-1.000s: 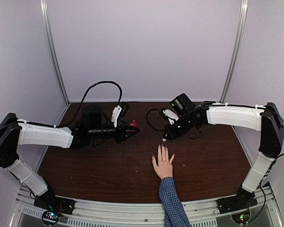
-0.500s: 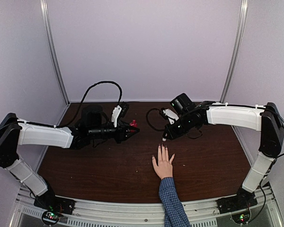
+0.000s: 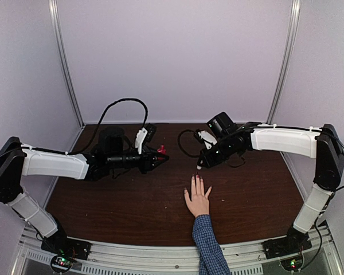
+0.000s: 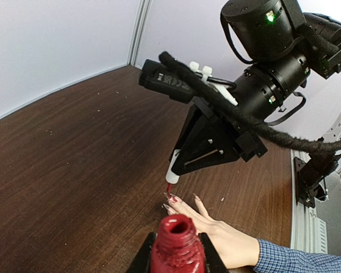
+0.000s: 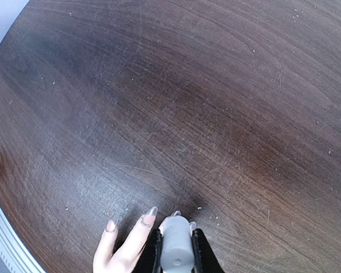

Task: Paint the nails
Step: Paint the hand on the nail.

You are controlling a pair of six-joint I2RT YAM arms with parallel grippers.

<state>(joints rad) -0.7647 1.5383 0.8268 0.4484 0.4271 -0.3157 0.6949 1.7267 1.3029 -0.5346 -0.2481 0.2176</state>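
Red-wet brush [image 4: 169, 187], clamped by its white cap [image 5: 175, 250] in closed right gripper [image 5: 175, 263], poised over nails [image 4: 170, 197]: lower gently, stroke lightly; left gripper [image 4: 176, 263] closed on open bottle [image 4: 177, 244], hold level.

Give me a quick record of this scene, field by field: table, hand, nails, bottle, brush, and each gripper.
table: dark brown wood
hand: flat on the table, palm down, blue checked sleeve
nails: some dark red, some bare
bottle: open, red polish, in the left gripper
brush: white cap with red tip just above the fingertips, in the right gripper
left gripper: shut on the bottle
right gripper: shut on the brush
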